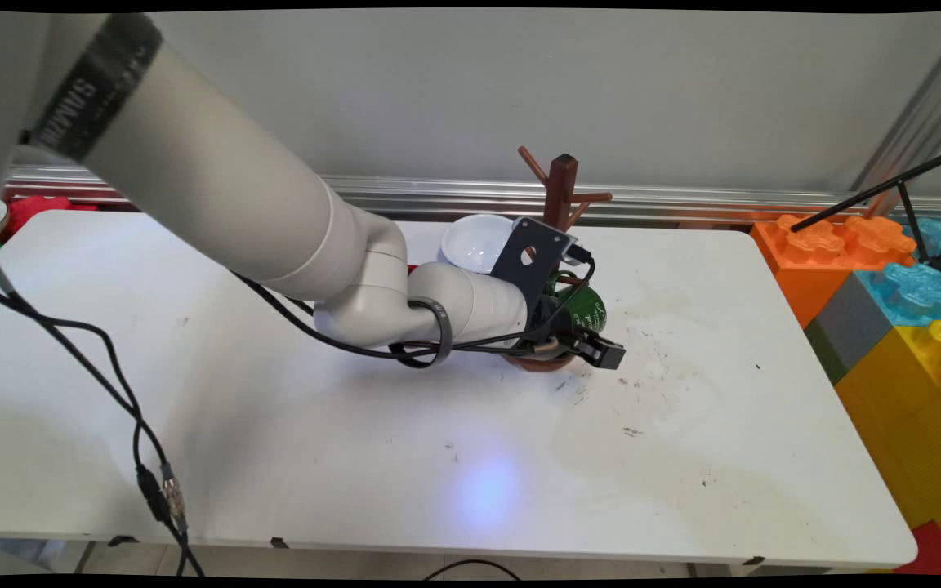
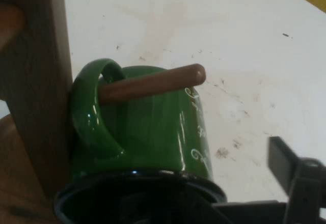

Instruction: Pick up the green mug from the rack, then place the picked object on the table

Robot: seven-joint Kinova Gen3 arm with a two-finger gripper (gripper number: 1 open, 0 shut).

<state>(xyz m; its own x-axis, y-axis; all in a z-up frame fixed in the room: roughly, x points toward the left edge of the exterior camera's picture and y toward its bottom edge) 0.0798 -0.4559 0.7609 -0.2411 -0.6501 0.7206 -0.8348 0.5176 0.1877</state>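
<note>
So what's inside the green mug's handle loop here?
A wooden peg of the mug tree passes through the green mug's handle, its rounded tip poking out past it. Where the peg joins the post is hidden behind the handle. The mug's dark interior can't be made out.

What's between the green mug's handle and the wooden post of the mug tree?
Nothing. In the hand view the green mug's handle presses against the wooden post, with a peg threaded through the handle's loop.
</note>
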